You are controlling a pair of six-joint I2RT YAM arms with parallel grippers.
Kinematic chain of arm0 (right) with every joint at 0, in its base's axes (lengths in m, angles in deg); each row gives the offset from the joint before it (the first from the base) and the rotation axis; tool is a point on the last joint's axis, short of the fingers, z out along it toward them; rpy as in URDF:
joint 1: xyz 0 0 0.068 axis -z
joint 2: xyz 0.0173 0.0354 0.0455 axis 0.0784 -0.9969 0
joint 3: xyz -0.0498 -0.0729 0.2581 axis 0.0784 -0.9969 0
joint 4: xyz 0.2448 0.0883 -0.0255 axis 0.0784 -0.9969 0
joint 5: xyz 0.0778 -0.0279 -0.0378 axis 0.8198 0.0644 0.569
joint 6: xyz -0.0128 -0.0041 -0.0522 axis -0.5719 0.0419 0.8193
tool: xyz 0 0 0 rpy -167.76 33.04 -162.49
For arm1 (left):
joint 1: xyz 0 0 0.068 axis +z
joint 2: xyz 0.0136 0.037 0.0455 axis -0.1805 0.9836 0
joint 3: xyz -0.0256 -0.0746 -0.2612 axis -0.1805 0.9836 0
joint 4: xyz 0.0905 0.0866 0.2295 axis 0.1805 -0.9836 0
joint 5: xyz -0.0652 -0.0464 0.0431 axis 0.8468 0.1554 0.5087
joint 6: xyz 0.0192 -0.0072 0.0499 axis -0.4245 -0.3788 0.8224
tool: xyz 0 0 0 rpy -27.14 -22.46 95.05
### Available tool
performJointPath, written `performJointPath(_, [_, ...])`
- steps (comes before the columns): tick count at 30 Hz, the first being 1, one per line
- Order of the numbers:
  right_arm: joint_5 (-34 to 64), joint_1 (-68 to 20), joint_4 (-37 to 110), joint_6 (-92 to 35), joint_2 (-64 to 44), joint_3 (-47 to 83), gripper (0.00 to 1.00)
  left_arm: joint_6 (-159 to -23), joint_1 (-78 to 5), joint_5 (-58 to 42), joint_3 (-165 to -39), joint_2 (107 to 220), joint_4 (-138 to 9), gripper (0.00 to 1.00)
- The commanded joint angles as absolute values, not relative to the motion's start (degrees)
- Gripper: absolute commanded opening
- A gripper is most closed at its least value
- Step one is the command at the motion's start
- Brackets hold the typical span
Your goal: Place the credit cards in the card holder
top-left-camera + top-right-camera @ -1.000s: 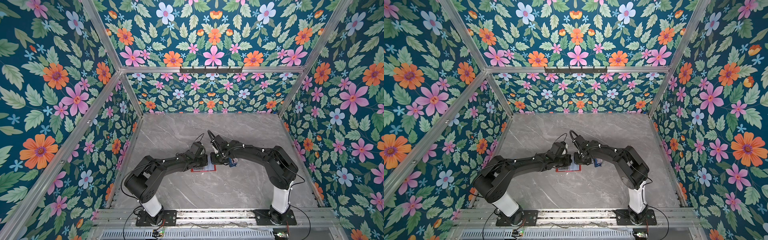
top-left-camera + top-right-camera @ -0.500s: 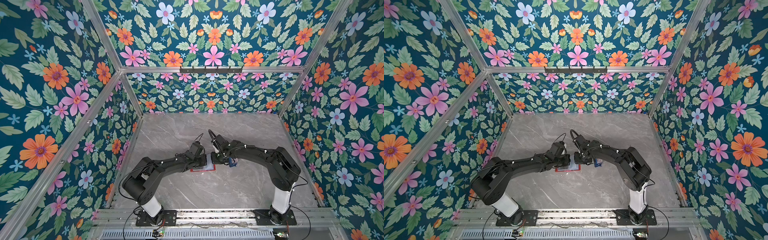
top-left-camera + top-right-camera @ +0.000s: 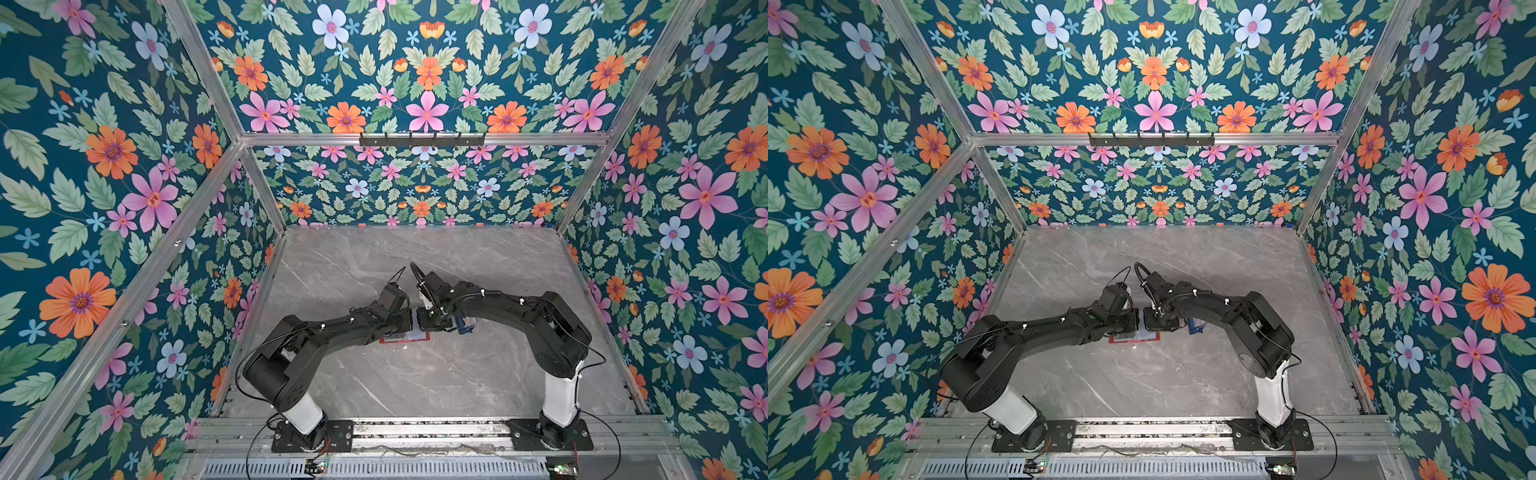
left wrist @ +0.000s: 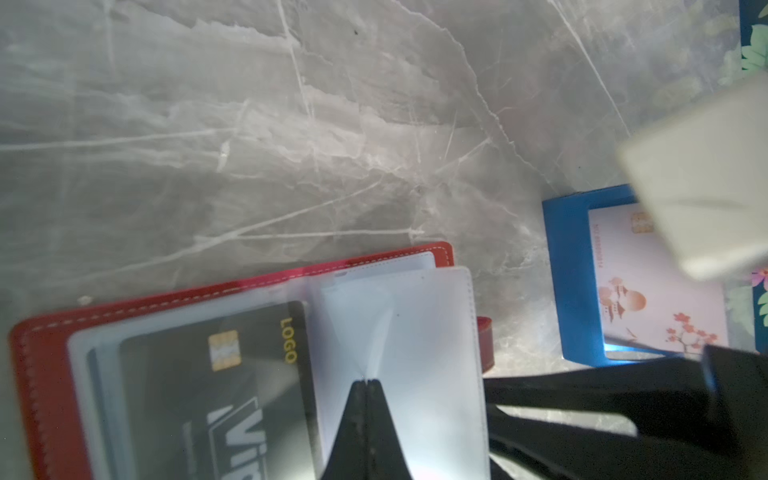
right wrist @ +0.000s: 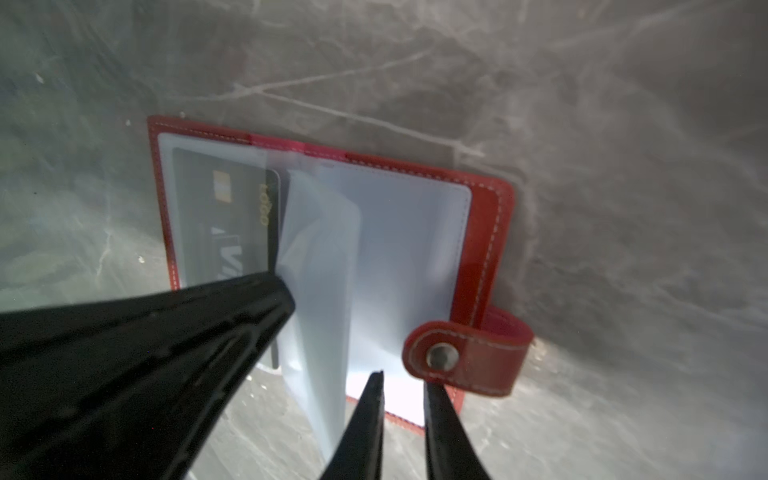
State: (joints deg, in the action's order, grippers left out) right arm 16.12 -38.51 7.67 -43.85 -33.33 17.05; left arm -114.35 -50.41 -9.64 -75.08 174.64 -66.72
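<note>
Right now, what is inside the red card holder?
A dark card with a gold chip in a clear sleeve. The raised sleeve in the left hand looks empty; others are covered.

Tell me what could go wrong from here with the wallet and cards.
1. The left hand is shut on a lifted clear sleeve; a hard pull could crease it or drag the card holder along.
2. The right hand, open, stands close beside the snap tab and might snag it when it moves in.
</note>
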Motion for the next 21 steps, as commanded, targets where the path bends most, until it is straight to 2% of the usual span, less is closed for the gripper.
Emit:
performJointPath(1, [17.04,-38.66,8.32,-44.03,-33.45,17.65,0.25,-114.32,-50.38,-9.42,-74.65,173.79,-65.69,0.00])
performJointPath(4, [18.59,-38.65,10.15,-44.48,-33.35,17.37,0.30,-114.46,-50.36,-11.00,-73.62,171.70,-65.51,0.10])
performJointPath(10, [24.65,-38.59,15.95,-45.01,-34.00,16.72,0.31,-114.33,-50.39,-17.72,-71.03,164.67,-67.46,0.29])
performJointPath(15, [28.96,-38.62,19.78,-46.07,-35.64,17.46,0.30,-114.03,-50.39,-23.31,-68.39,157.97,-69.62,0.31])
performJointPath(21, [30.76,-38.59,20.78,-46.77,-37.82,18.77,0.22,-112.39,-50.39,-23.93,-66.00,153.49,-69.94,0.30])
